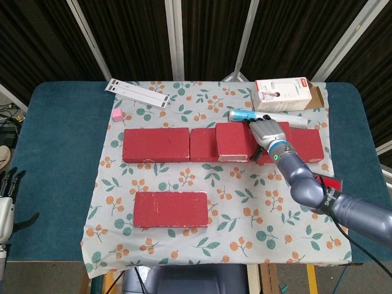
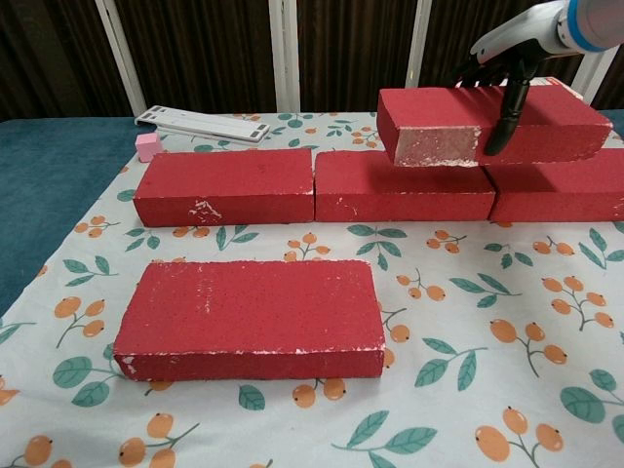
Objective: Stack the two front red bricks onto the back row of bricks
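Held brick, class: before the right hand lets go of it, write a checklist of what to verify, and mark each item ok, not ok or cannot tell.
1. Right hand grips the held brick: ok.
2. Held brick is above the back row, over the seam of its middle and right bricks: ok.
3. Held brick is level: ok in the chest view.
4. Held brick rests fully on the row: cannot tell; contact is not clear.
5. Front brick lies free for the second stacking: ok.
6. Left hand is away from the bricks, at the table's edge: ok.
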`<state>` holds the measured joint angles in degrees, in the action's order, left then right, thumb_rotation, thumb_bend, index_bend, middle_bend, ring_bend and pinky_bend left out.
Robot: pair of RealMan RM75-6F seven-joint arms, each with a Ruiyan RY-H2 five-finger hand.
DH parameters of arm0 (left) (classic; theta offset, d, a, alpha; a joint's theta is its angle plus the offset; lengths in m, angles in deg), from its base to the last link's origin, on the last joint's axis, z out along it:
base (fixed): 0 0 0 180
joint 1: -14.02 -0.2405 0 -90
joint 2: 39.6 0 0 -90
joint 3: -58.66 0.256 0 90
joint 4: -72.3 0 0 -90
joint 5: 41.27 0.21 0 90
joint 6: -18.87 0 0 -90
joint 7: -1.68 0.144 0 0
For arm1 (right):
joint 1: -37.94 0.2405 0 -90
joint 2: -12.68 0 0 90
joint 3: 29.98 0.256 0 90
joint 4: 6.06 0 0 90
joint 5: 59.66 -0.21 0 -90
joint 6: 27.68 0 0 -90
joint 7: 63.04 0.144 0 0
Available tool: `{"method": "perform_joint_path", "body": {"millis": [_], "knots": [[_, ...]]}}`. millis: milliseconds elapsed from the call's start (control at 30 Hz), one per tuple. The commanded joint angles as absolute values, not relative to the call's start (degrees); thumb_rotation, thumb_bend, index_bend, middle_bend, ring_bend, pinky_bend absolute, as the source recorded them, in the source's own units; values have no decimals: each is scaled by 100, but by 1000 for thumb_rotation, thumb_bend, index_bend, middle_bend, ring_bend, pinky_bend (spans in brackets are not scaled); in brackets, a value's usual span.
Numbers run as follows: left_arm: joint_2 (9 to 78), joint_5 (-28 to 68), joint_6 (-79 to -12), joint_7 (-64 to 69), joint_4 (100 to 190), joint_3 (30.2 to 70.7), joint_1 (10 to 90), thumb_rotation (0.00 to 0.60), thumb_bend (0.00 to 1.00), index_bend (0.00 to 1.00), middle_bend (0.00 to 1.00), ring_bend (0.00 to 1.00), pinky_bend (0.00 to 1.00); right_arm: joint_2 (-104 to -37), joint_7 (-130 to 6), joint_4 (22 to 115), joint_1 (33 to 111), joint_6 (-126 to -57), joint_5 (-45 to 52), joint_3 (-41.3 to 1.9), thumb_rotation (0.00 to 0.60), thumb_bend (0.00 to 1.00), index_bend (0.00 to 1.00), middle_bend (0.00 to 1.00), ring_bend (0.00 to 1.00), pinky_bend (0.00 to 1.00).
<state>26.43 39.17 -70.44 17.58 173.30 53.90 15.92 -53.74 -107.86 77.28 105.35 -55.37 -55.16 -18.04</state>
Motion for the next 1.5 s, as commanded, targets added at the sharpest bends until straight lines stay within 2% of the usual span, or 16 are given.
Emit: {"method": "perform_joint_path", "body": {"millis": [33, 500, 1500], "knots": [[2649, 3924, -7099, 1780, 17337, 5388, 1567, 600, 0, 112, 32, 0, 145, -5787, -10534, 7093, 10829, -5243, -5741, -2091, 600, 69, 369, 345, 159, 0], [2667, 3856, -7160, 1769, 17308, 5332, 1550, 600, 0, 114, 32, 0, 145, -6355, -9790, 6283, 10840, -5153, -5124, -2319, 600, 68, 369, 344, 159, 0], [2688, 3883, -7206, 1851, 17346, 5355, 1531, 600, 0, 115, 32, 0, 145, -6386, -8817, 5993, 11022, -4978, -4401, -2907, 600, 68, 369, 345, 159, 0]]}}
